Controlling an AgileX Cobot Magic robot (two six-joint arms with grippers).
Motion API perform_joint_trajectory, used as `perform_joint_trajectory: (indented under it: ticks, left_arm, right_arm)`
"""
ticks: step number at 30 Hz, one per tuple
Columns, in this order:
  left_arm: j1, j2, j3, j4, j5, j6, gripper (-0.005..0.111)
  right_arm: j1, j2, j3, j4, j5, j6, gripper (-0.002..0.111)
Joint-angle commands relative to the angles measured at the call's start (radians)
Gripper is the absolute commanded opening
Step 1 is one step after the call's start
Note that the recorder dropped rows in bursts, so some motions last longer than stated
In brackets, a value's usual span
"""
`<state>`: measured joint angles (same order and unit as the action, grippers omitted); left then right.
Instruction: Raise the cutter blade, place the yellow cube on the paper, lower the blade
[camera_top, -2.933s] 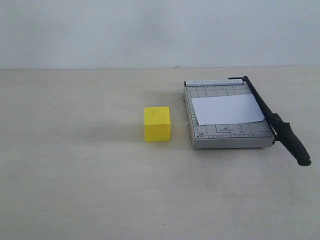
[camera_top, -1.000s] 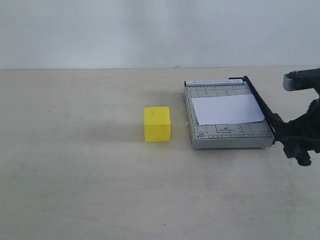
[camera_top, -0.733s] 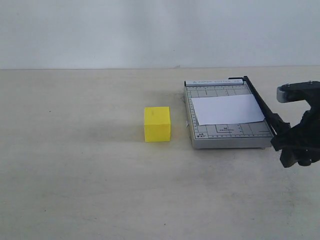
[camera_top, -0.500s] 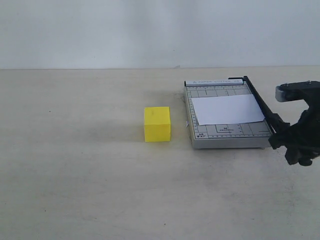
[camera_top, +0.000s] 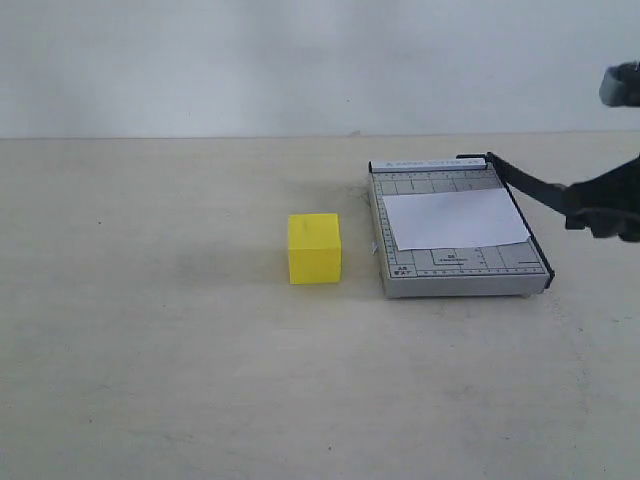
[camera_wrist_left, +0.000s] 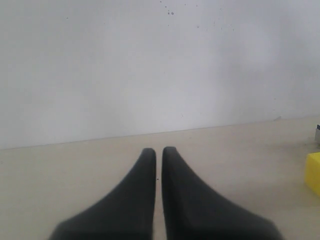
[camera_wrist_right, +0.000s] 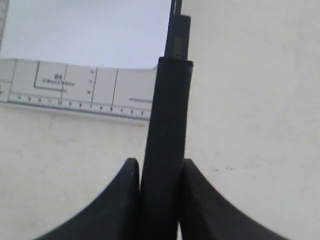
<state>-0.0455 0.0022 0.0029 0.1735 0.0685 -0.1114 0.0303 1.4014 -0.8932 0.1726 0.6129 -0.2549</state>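
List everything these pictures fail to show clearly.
1. Exterior view: the right pincer is cut off by the frame edge, and it hides the handle end of the cutter blade.
2. Exterior view: the print on the grey base is too small to read.
3. Left wrist view: the yellow cube is cropped by the picture edge; only part shows.
4. The left pincer appears only in its own wrist view.

The cube (camera_top: 315, 248) stands left of the cutter base (camera_top: 465, 264), the paper (camera_top: 455, 218) lying on it.
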Motion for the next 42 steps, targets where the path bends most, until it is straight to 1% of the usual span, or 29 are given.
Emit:
perform_joint_trajectory:
  ticks: [1,4,6,7,8,9,10,11,13,15,16,17,18,19,20,21,23,24,25,26,27,28,30,33,42]
  left_arm:
    - [0.0,-0.002,-0.003,-0.002,-0.016,0.001,0.004]
    - [0.0,-0.002,-0.003,-0.002,-0.016,0.001,0.004]
    - [0.0,-0.002,-0.003,-0.002,-0.016,0.001,0.004]
    - [0.0,-0.002,-0.003,-0.002,-0.016,0.001,0.004]
    - [0.0,-0.002,-0.003,-0.002,-0.016,0.001,0.004]
    - [0.0,-0.002,-0.003,-0.002,-0.016,0.001,0.004]
    - [0.0,-0.002,-0.003,-0.002,-0.016,0.001,0.004]
    - [0.0,-0.002,-0.003,-0.002,-0.016,0.001,0.004]
    - [0.0,-0.002,-0.003,-0.002,-0.016,0.001,0.004]
    - [0.0,-0.002,-0.003,-0.002,-0.016,0.001,0.004]
    - [0.0,-0.002,-0.003,-0.002,-0.016,0.001,0.004]
    - [0.0,-0.002,-0.003,-0.002,-0.016,0.001,0.004]
    - [0.0,-0.002,-0.003,-0.002,-0.016,0.001,0.004]
    - [0.0,-0.002,-0.003,-0.002,-0.016,0.001,0.004]
    - [0.0,-0.002,-0.003,-0.002,-0.016,0.001,0.004]
    - [0.0,-0.002,-0.003,-0.002,-0.016,0.001,0.004]
    - [0.0,-0.002,-0.003,-0.002,-0.016,0.001,0.004]
    - [0.0,-0.002,-0.003,-0.002,-0.016,0.001,0.004]
    - [0.0,-0.002,-0.003,-0.002,-0.016,0.001,0.004]
    - [0.0,-0.002,-0.003,-0.002,-0.016,0.001,0.004]
    - [0.0,-0.002,-0.003,-0.002,-0.016,0.001,0.004]
    - [0.0,-0.002,-0.003,-0.002,-0.016,0.001,0.004]
    - [0.0,-0.002,-0.003,-0.002,-0.016,0.001,0.004]
    - [0.0,-0.002,-0.003,-0.002,-0.016,0.001,0.004]
    - [0.0,-0.002,-0.003,-0.002,-0.016,0.001,0.004]
  right_arm:
    - [0.001,-0.081,-0.076,-0.018,-0.083,-0.041,0.003]
    - [0.001,-0.083,-0.104,0.002,-0.051,-0.052,0.003]
    - [0.001,-0.083,-0.104,0.025,-0.008,-0.088,0.023]
    - [0.001,-0.083,-0.104,0.048,0.017,-0.121,0.047]
    - [0.001,-0.083,-0.104,0.06,0.019,-0.125,0.067]
    - [0.001,-0.083,-0.104,0.06,0.019,-0.125,0.066]
    - [0.001,-0.083,-0.104,0.064,0.014,-0.147,0.06]
    - [0.001,-0.083,-0.104,0.079,0.0,-0.171,0.057]
    - [0.001,-0.084,-0.104,0.141,-0.056,-0.245,0.057]
    - [0.001,-0.106,-0.079,0.268,-0.11,-0.325,0.057]
    - [0.001,-0.15,-0.015,0.406,-0.147,-0.468,0.057]
    - [0.001,-0.175,0.022,0.459,-0.165,-0.523,0.056]
    - [0.001,-0.258,0.139,0.597,-0.213,-0.668,0.048]
    - [0.001,-0.307,0.191,0.67,-0.232,-0.722,0.044]
    - [0.001,-0.417,0.323,0.816,-0.262,-0.828,0.032]
    - [0.001,-0.463,0.382,0.867,-0.267,-0.856,0.026]
    - [0.001,-0.581,0.488,0.968,-0.267,-0.904,0.009]
    - [0.001,-0.684,0.565,0.998,-0.267,-0.92,0.0]
    - [0.001,-0.739,0.598,0.998,-0.27,-0.92,0.001]
    - [0.001,-0.839,0.627,1.083,-0.305,-0.92,0.0]
    - [0.001,-0.881,0.632,1.09,-0.327,-0.922,0.0]
    - [0.001,-0.941,0.636,1.093,-0.362,-0.885,0.0]
    - [0.001,-1.002,0.636,1.093,-0.364,-0.792,0.0]
    - [0.001,-1.045,0.636,1.093,-0.361,-0.787,0.0]
    - [0.001,-1.044,0.636,1.093,-0.361,-0.789,0.0]
